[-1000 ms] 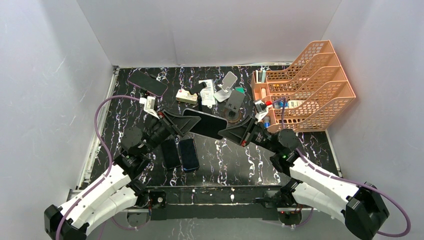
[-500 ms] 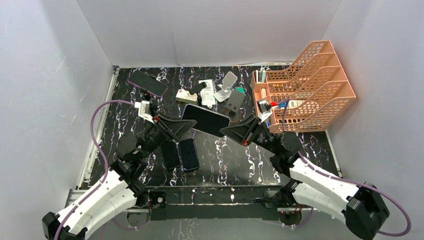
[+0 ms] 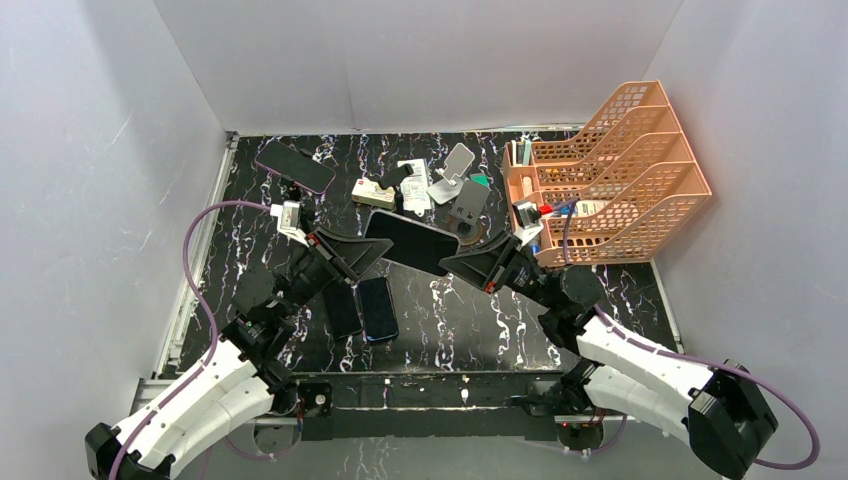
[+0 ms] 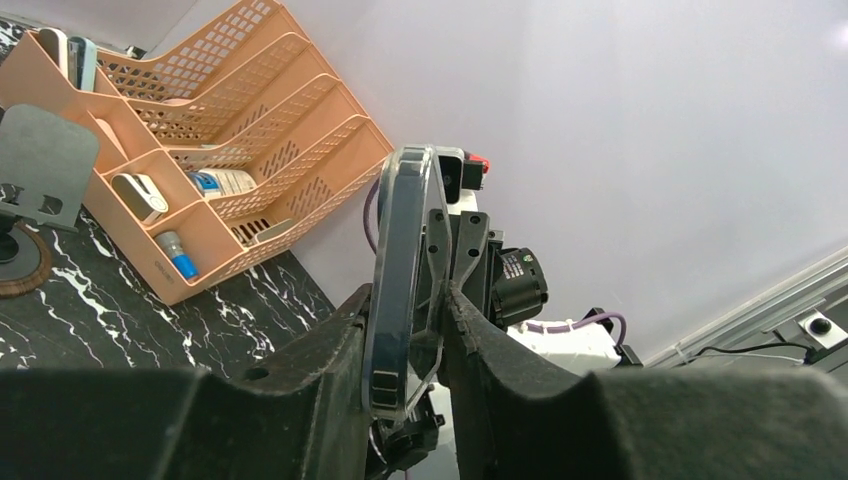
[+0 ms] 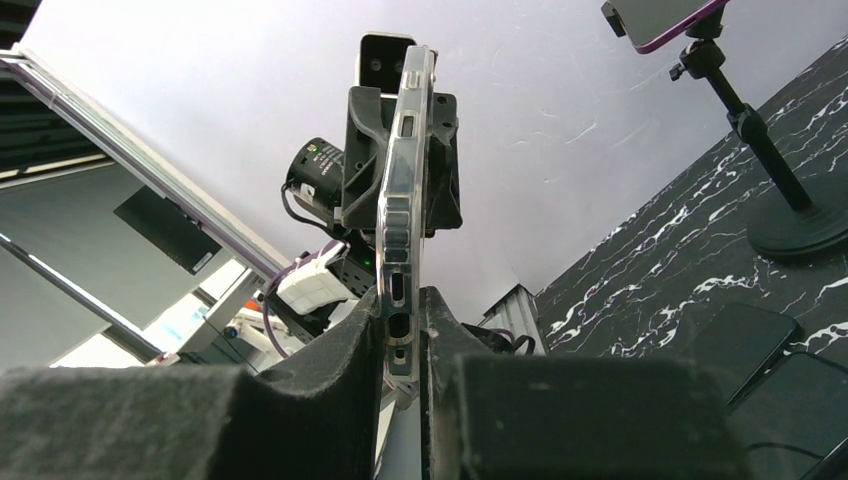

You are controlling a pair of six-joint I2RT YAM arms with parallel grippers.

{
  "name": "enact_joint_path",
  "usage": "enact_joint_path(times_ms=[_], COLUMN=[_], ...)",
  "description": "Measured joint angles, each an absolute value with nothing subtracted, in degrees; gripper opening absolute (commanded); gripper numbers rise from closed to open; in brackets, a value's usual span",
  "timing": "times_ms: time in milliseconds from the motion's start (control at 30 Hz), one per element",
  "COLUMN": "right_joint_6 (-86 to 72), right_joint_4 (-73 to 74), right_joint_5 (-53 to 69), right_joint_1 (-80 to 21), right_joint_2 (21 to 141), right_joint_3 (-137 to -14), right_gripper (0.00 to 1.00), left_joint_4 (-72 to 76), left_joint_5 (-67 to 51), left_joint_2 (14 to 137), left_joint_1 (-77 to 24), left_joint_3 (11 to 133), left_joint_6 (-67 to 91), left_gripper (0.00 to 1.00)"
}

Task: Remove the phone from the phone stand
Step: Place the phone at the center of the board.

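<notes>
A black phone in a clear case (image 3: 412, 240) hangs in the air over the middle of the table, held at both ends. My left gripper (image 3: 362, 252) is shut on its left end. In the left wrist view the phone (image 4: 400, 230) is edge-on between the left gripper's (image 4: 405, 300) fingers, with my right gripper holding the far end. My right gripper (image 3: 465, 262) is shut on the phone's right end. In the right wrist view the phone (image 5: 405, 150) stands edge-on between the right gripper's (image 5: 402, 300) pads.
Two dark phones (image 3: 360, 307) lie flat under the left arm. A purple phone on a tall stand (image 3: 295, 167) is at the back left. Grey stands (image 3: 460, 190) and a small box (image 3: 375, 192) sit behind the held phone. An orange file tray (image 3: 620, 170) stands on the right.
Both grippers have kept the phone up and carried it a little toward the back. In the last half second almost nothing has moved.
</notes>
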State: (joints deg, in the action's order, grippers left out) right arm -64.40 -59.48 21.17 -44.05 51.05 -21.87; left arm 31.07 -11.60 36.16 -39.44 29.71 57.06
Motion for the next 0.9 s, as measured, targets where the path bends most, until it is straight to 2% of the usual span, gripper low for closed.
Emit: enact_joint_path(times_ms=[100, 267, 300, 433, 533, 600, 733, 900], right_joint_6=[-64.75, -65.98, -66.3, -66.19, -65.47, -64.05, -56.9, -45.84], right_joint_4=[-60.6, -61.63, -61.63, -61.36, -59.64, -56.77, -42.06, -23.24], right_joint_5=[21.54, 22.2, 22.33, 22.92, 23.53, 24.23, 26.61, 31.16], right_joint_1=[-44.05, -44.01, -44.01, -44.01, -44.05, -44.05, -44.05, -44.05], right_joint_2=[51.64, 52.95, 53.06, 52.71, 50.76, 48.36, 43.99, 43.35], right_joint_3=[-21.85, -21.85, -21.85, -21.85, -21.89, -22.13, -27.57, -38.76], right_gripper=[0.01, 0.01, 0.08, 0.59, 0.86, 0.95, 0.98, 0.96], left_joint_4=[31.73, 33.36, 33.54, 33.32, 31.03, 29.28, 25.3, 18.28], left_joint_5=[-11.66, -12.27, -12.53, -12.91, -12.97, -12.99, -13.85, -18.61], left_joint_2=[36.56, 36.91, 36.73, 36.4, 36.01, 35.57, 32.97, 30.39], left_joint_1=[-39.44, -39.44, -39.44, -39.44, -39.44, -39.44, -39.44, -39.44], left_joint_3=[29.71, 29.71, 29.71, 29.69, 29.69, 29.67, 29.8, 32.62], left_joint_6=[57.54, 58.35, 58.17, 58.11, 57.63, 57.63, 56.42, 52.9], left_gripper=[0.21, 0.0, 0.0, 0.0, 0.0, 0.0, 0.0, 0.0])
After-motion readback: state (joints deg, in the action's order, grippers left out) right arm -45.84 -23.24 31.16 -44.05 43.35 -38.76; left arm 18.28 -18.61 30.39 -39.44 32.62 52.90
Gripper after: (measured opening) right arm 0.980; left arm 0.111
